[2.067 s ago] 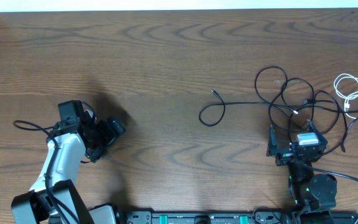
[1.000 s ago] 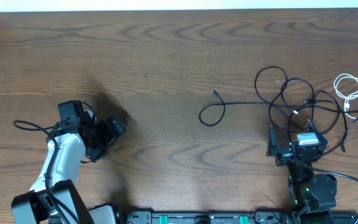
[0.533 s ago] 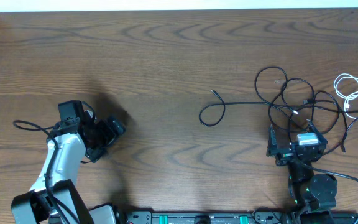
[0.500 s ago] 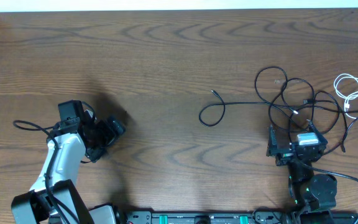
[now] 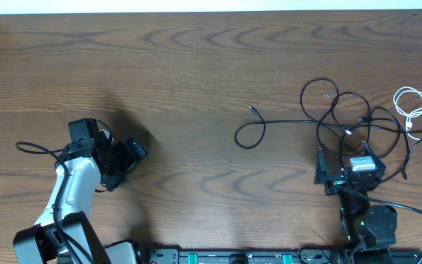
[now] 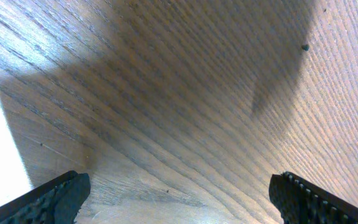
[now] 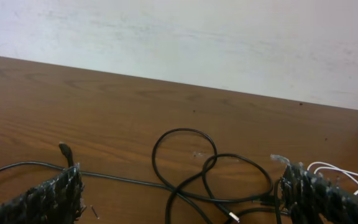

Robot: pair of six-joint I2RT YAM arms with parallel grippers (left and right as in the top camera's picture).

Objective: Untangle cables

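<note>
Carrier: a brown wood-grain table is seen from above. Both grippers are stationed toward its near edge.

Task's things: a tangle of thin black cables is found by the table's right edge, roughly midway between the far and near edges. A thin white cable is coiled just beside it, closer to the right edge.

Count: one white cable is counted. The black ones overlap too much for a sure count, and at least two are judged to be present. Two grippers are in view.

Stray strand: a long black strand is led out of the tangle toward the table's middle. It is ended by a small loop and a plug tip.

Right gripper: the jaws are spread as wide as they go and nothing is held. In its wrist view, black loops are seen lying on the wood ahead of the fingers.

Left gripper: it is likewise spread wide and nothing is held. Only bare wood is seen between its fingers, toward the near-left corner.

Deciding relation: the tangle lies straight ahead of the right gripper, toward the far edge and just beyond its fingertips. The stray strand's long axis runs parallel to the near edge. The right gripper is by far the nearer, and the left gripper is well apart from every cable.

Next move, as judged: a short forward reach by the right gripper onto a single strand is called for.
</note>
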